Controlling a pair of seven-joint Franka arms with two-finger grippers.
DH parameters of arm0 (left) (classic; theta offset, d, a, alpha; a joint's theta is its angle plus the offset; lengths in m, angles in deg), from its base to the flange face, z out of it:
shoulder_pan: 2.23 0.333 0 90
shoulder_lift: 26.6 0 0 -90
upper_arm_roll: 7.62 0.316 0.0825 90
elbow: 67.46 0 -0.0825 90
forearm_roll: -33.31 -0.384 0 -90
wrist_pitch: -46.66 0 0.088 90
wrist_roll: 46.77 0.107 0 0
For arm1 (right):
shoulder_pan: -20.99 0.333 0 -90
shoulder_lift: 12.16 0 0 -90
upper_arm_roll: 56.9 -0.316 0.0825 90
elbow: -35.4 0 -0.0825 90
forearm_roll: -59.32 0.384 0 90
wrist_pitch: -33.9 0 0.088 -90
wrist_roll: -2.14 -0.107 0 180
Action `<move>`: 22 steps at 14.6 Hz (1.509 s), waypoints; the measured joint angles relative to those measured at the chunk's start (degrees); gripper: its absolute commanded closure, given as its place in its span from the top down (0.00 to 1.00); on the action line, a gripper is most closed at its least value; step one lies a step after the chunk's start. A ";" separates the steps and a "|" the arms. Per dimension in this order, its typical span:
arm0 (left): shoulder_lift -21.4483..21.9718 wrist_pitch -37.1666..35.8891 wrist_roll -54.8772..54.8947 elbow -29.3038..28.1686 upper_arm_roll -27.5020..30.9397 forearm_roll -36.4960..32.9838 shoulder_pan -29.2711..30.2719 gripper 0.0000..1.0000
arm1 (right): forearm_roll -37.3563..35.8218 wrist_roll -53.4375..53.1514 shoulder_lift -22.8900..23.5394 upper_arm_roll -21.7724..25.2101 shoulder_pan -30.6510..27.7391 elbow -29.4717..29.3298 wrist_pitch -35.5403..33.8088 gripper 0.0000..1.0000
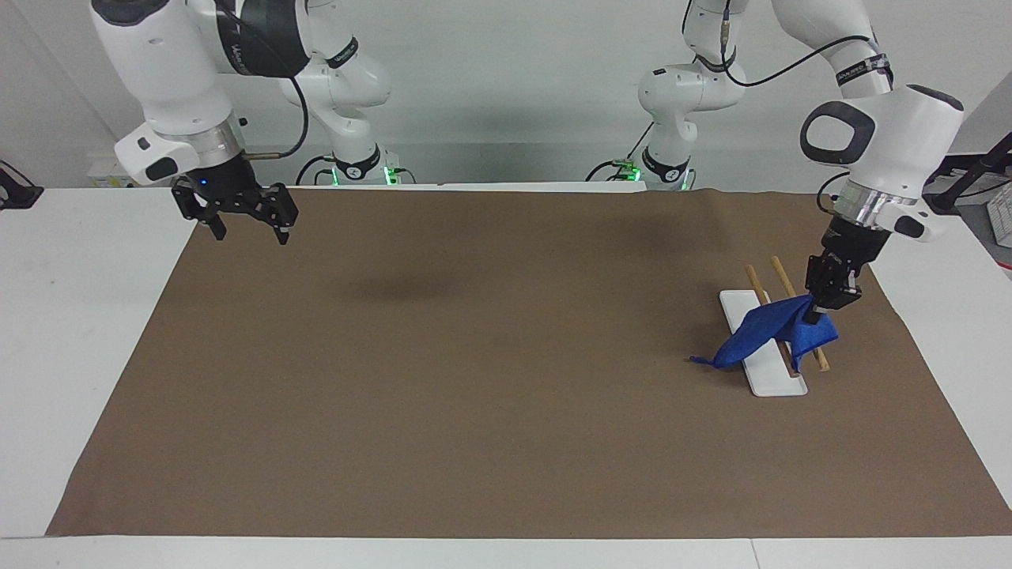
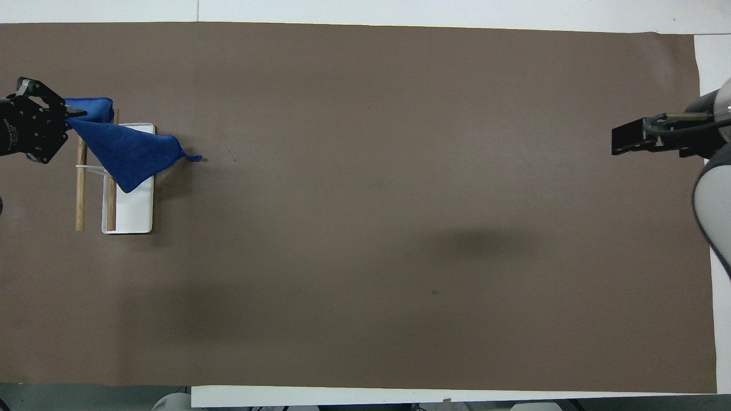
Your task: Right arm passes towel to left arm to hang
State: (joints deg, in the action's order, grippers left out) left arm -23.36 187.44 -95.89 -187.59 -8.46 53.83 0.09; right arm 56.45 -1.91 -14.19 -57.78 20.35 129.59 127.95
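Your right gripper [image 1: 247, 224] hangs over the brown mat's [image 1: 474, 379] corner at the right arm's end, jaws spread wide and empty (blue light on). At the left arm's end, your left gripper [image 1: 818, 310] pinches a corner of the blue towel [image 1: 763, 336], which drapes across the wooden bars [image 1: 783, 276] and white base [image 1: 771, 383] of the rack.
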 measured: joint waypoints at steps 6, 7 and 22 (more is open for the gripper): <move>-1.93 -4.96 13.08 6.26 0.06 0.00 3.18 0.00 | 1.84 0.00 0.01 0.55 0.19 1.51 -1.96 1.00; -2.51 -6.42 14.04 7.77 0.09 0.00 3.96 0.00 | 2.15 0.00 0.01 0.55 0.21 1.76 -1.96 1.00; -3.63 -9.84 17.64 6.98 0.35 -3.25 7.30 0.06 | 2.51 0.00 -0.16 0.80 0.28 1.89 -1.96 1.00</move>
State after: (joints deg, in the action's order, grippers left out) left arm -26.98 177.59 -78.25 -180.60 -8.10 50.58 7.39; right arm 58.97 -1.91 -14.35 -56.98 20.63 131.48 125.99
